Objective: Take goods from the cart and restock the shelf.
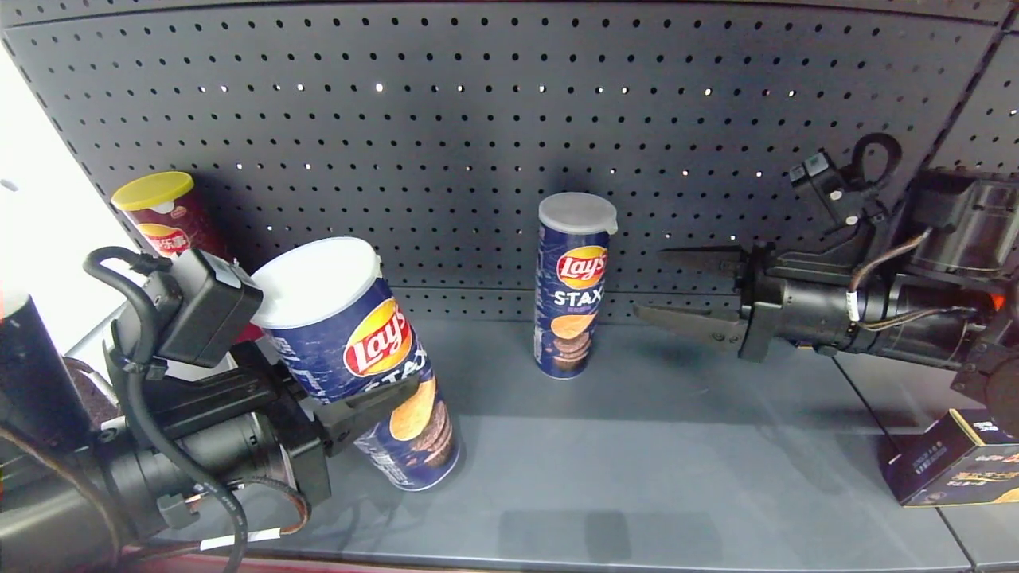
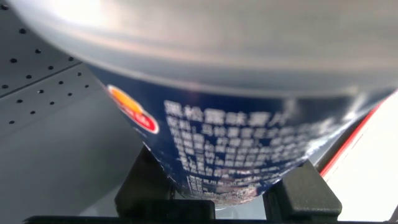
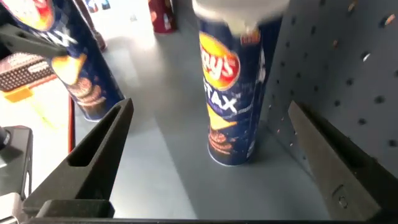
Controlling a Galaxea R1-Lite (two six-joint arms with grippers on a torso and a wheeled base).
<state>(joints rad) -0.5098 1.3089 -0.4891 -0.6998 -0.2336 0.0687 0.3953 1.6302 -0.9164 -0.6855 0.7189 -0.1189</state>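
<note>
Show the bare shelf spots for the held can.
Widest bare patch: shelf front between the tilted chip can in the left gripper, the upright chip can and the box. A narrower gap separates the two cans. Crowded: by the red can at back left, and beside the upright can, near the open right gripper.

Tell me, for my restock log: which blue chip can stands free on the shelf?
The upright can near the pegboard; the other blue can leans, clamped in the left gripper.
</note>
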